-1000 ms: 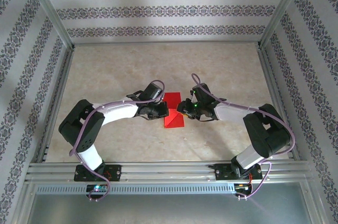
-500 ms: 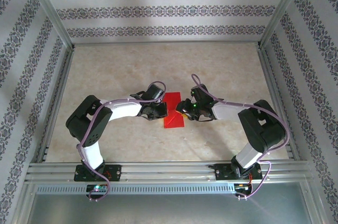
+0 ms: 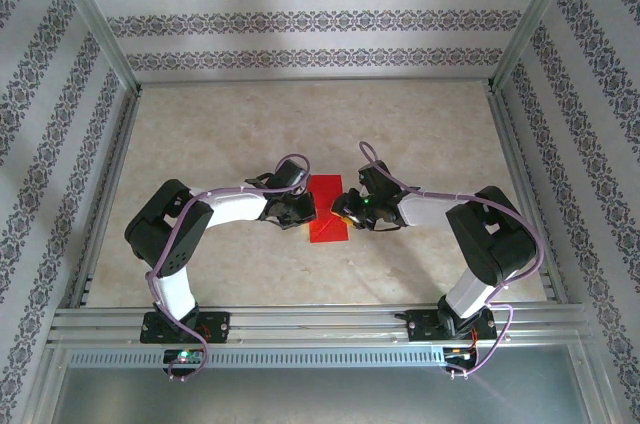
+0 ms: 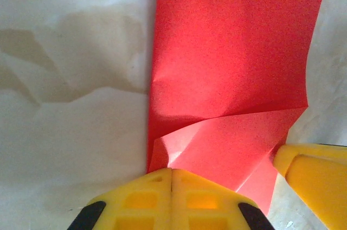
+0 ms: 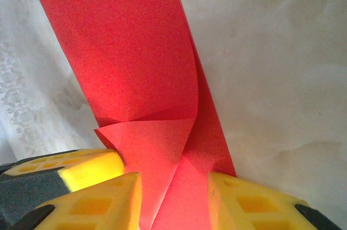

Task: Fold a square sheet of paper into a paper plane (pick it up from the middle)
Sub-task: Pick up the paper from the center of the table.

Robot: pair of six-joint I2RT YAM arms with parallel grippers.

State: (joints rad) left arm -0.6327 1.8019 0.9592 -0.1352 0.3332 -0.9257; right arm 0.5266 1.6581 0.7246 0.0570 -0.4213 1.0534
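Soft, even light made every view bright, the square sheet of paper shaded itself faintly, and close-ups looked grainy.

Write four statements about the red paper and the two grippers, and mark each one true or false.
1. The square sheet of paper lies fully flat on the table. False: a flap near the grippers is bent over and creased.
2. The left gripper is shut, its fingers meeting at the sheet's edge. True.
3. The right gripper is shut tight with nothing between its fingers. False: its fingers stand apart with red paper between them.
4. The sheet lies between the two grippers. True.
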